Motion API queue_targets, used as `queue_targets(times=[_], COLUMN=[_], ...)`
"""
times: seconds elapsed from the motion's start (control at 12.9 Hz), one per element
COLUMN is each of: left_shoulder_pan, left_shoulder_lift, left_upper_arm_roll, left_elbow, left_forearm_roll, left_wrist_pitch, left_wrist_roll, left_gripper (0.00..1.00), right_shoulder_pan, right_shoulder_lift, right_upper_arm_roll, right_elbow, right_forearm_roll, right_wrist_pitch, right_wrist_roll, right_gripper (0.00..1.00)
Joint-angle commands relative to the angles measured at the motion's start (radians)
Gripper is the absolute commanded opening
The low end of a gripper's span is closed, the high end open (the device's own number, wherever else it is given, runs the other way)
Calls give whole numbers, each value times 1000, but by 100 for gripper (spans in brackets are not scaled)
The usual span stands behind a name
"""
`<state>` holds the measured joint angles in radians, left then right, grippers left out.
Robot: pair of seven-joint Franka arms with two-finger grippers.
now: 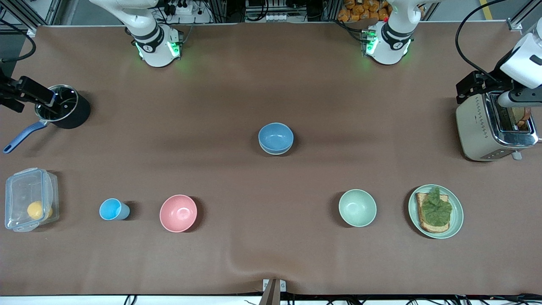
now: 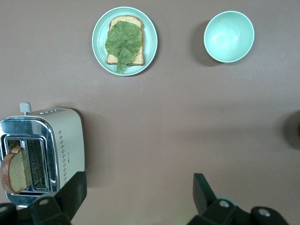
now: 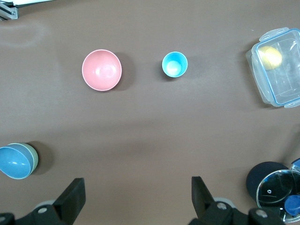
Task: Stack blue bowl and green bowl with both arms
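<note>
The blue bowl [image 1: 275, 136] sits nested inside the green bowl [image 1: 275, 152] at the middle of the table. Only a thin sage rim of the green bowl shows under it. In the right wrist view the blue bowl [image 3: 13, 162] lies in the green bowl [image 3: 33, 156] at the picture's edge. My left gripper [image 1: 476, 88] hangs high over the toaster's end of the table. In its own view it [image 2: 138, 183] is open and empty. My right gripper [image 1: 27, 92] hangs high by the pot, and in its own view it [image 3: 138, 187] is open and empty.
A mint bowl [image 1: 357, 207], a plate [image 1: 455, 220] with toast and lettuce, and a toaster [image 1: 478, 127] are toward the left arm's end. A pink bowl [image 1: 178, 213], a light-blue cup [image 1: 112, 209], a clear box [image 1: 29, 205] and a black pot [image 1: 63, 108] are toward the right arm's end.
</note>
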<state>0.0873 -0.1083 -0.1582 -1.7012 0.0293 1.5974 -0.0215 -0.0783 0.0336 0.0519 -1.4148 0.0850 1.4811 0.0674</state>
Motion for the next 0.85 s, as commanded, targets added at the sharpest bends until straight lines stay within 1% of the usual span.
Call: queue_targets(times=[0.0, 0.08, 0.23, 0.39, 0.77], left_shoulder_pan=[-6, -6, -5, -6, -6], left_shoulder_lift=[-13, -14, -16, -16, -18], left_upper_arm_roll=[6, 5, 3, 2, -1], left_elbow=[11, 11, 11, 11, 11], left_forearm_roll=[-55, -60, -62, -69, -69], left_wrist_pitch=[6, 6, 0, -5, -5], left_wrist_roll=[-53, -102, -106, -115, -117], left_gripper=[100, 100, 100, 100, 100], right_shoulder_pan=[-11, -9, 14, 41, 34], right_shoulder_lift=[-31, -31, -27, -29, -26], right_upper_arm_roll=[16, 14, -10, -7, -1], right_elbow=[-36, -36, -36, -36, -39], right_forearm_roll=[-19, -21, -25, -94, -99], right_wrist_pitch=[13, 13, 15, 16, 22], right_wrist_roll=[0, 0, -1, -1, -6], right_gripper=[100, 100, 100, 100, 100])
